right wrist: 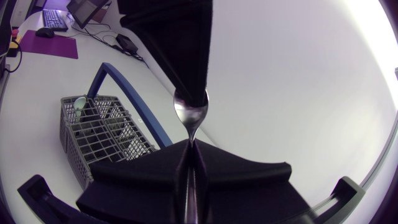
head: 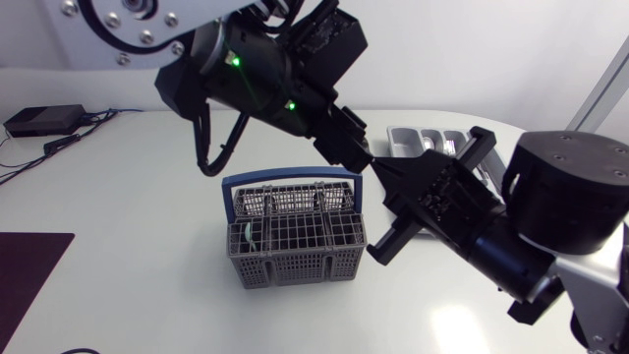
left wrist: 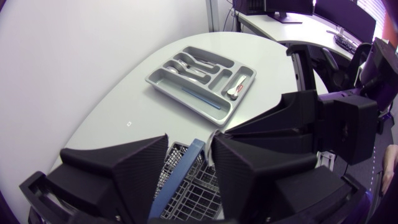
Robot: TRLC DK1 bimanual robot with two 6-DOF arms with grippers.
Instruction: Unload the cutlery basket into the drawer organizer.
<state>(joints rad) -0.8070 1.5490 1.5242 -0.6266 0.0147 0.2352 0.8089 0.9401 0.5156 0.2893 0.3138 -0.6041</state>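
Observation:
Above the table, my right gripper (right wrist: 189,158) is shut on the handle of a metal spoon (right wrist: 191,115), just right of the grey cutlery basket (head: 295,236) with the blue handle. My left gripper (left wrist: 208,162) meets it tip to tip; its fingers stand apart, open, over the basket's handle (left wrist: 189,165). In the right wrist view a left fingertip (right wrist: 180,50) covers the top of the spoon's bowl. In the head view both grippers (head: 366,154) (head: 385,177) meet between the basket and the grey drawer organizer (head: 423,138). The organizer (left wrist: 202,78) holds some cutlery.
A pale green item (head: 251,236) stands in the basket's left compartment. A black box (head: 44,120) with cables lies at the table's far left and a dark purple mat (head: 29,256) at the near left edge.

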